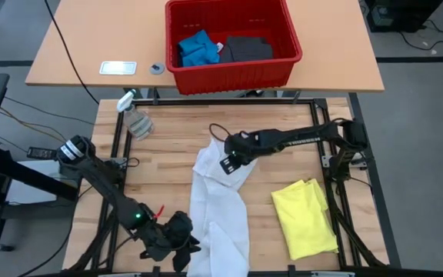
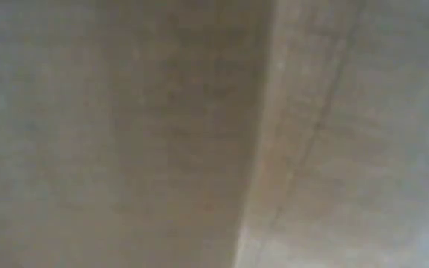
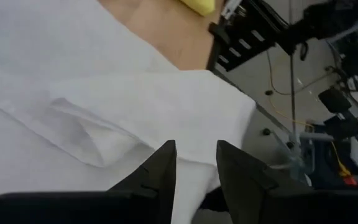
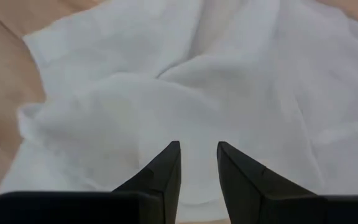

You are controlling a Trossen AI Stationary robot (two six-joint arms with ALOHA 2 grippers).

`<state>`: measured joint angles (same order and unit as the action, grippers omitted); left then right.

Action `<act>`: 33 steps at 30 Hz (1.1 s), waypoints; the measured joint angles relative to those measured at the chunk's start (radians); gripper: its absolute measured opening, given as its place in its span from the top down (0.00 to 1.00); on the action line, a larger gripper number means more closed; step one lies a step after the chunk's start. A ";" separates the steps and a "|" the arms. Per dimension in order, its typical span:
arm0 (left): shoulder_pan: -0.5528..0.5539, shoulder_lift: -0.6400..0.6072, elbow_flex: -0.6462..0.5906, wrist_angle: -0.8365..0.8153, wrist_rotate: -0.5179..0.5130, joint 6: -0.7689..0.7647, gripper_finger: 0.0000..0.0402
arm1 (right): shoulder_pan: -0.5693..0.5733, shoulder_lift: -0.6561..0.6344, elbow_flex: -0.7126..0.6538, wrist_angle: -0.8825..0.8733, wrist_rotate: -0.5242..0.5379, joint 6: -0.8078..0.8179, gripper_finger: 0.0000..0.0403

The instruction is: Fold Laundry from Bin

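The white shirt (image 1: pixel 220 208) lies stretched out lengthwise down the middle of the wooden table (image 1: pixel 168 165), and its near end hangs over the table's near edge. My right gripper (image 1: pixel 228 163) stands over the shirt's rumpled far end (image 4: pixel 197 81), fingers a little apart and pointing down. My left gripper (image 1: pixel 191 245) is at the shirt's near left part (image 3: pixel 104 93), fingers slightly apart, slanting down over flat cloth. Neither gripper touches the cloth. A folded yellow T-shirt (image 1: pixel 304 217) lies at the right. The red bin (image 1: pixel 233 73) behind holds a blue piece (image 1: pixel 197 48) and a dark grey piece (image 1: pixel 246 48).
A clear spray bottle (image 1: pixel 135 117) stands at the table's far left corner. The bin stands on a second, tan table beyond. A black frame rims the wooden table. Pale cloth close up fills the low view.
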<state>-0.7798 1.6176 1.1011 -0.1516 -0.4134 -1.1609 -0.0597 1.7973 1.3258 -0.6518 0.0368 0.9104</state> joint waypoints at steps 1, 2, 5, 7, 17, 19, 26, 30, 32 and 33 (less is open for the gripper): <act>0.004 0.000 0.000 -0.001 -0.011 -0.002 0.70 | -0.011 0.000 -0.011 0.012 -0.012 -0.016 0.72; 0.009 -0.002 0.000 -0.001 -0.020 -0.003 0.70 | -0.020 0.000 -0.023 0.026 -0.022 -0.029 0.72; 0.019 -0.004 0.000 -0.017 -0.046 -0.004 0.70 | -0.044 0.000 -0.055 0.053 -0.044 -0.057 0.73; 0.032 -0.007 0.000 -0.044 -0.046 -0.004 0.70 | -0.055 0.000 -0.070 0.068 -0.055 -0.074 0.74; 0.141 -0.044 0.000 -0.112 0.001 0.044 0.70 | -0.115 0.000 -0.206 0.181 -0.112 -0.134 0.77; 0.159 -0.042 0.000 -0.111 0.030 0.043 0.70 | -0.137 0.000 -0.234 0.186 -0.125 -0.158 0.77; 0.167 -0.058 0.000 -0.119 0.041 0.036 0.70 | -0.266 0.000 -0.283 0.188 -0.138 -0.280 0.79; 0.168 -0.056 0.000 -0.156 0.044 0.010 0.70 | -0.357 0.001 -0.278 0.230 -0.133 -0.350 0.81; 0.172 -0.057 0.000 -0.163 0.047 -0.010 0.70 | -0.399 0.001 -0.255 0.239 -0.133 -0.387 0.82; 0.175 -0.057 0.000 -0.172 0.056 -0.018 0.70 | -0.416 0.001 -0.240 0.240 -0.133 -0.403 0.82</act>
<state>-0.6045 1.5608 1.1013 -0.3239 -0.3572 -1.1790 -0.4753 1.7985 1.0862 -0.4119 -0.0963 0.5079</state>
